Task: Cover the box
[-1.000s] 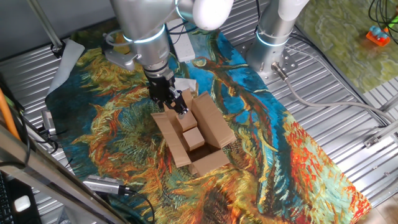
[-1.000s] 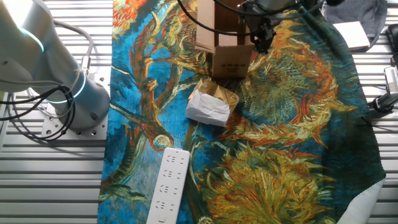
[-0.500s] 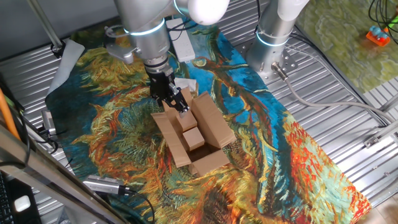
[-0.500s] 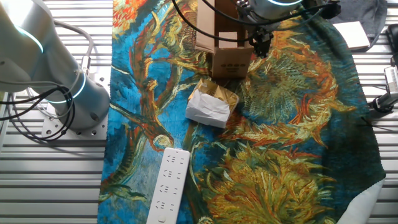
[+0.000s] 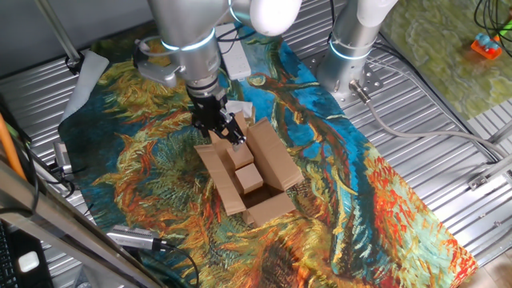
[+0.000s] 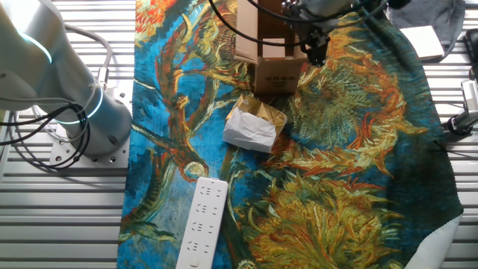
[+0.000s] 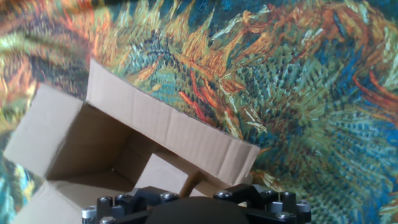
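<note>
One box (image 5: pixel 250 178) sits near the middle of the table (image 5: pixel 416 96), on a painted cloth (image 5: pixel 136 152) of blue, orange and yellow swirls. It is plain brown corrugated cardboard, and its four flaps all stand or splay open — the long flaps lean out to either side, the short ones fold outward at the ends. Inside, one small cardboard block (image 5: pixel 247 176) shows clearly from the one fixed view; a second brown piece lies beside it toward the arm, though whether it is another block or part of the box I cannot tell.

One claw (image 5: pixel 226 132) hangs at the box's end nearest the arm, its dark fingers low over the short flap there. It is released, but whether it is touching the flap cannot be told: the fingertips are too small in the fixed views, and the hand view shows only the mount at the bottom edge.

In the other fixed view, one crumpled white-and-tan paper packet (image 6: pixel 253 125) lies on the cloth just beside the box, and one white power strip (image 6: pixel 202 220) lies well apart from it — near the second robot base (image 6: pixel 82 112).
</note>
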`<action>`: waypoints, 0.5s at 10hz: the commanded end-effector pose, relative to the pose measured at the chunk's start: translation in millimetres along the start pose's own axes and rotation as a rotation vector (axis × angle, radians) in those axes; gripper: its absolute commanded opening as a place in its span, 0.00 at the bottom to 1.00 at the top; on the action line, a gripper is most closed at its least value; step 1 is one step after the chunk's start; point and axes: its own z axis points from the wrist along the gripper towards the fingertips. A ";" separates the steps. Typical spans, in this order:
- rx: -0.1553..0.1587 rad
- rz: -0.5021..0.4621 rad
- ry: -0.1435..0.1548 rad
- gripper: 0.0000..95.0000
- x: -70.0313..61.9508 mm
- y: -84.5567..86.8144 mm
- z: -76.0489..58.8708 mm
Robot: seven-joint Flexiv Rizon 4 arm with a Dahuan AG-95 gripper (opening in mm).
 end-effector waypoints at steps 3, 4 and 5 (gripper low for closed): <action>0.005 0.009 0.005 1.00 0.3 -0.2 0.3; 0.006 -0.008 0.007 1.00 0.3 -0.2 0.3; 0.008 -0.021 0.009 1.00 0.3 -0.2 0.3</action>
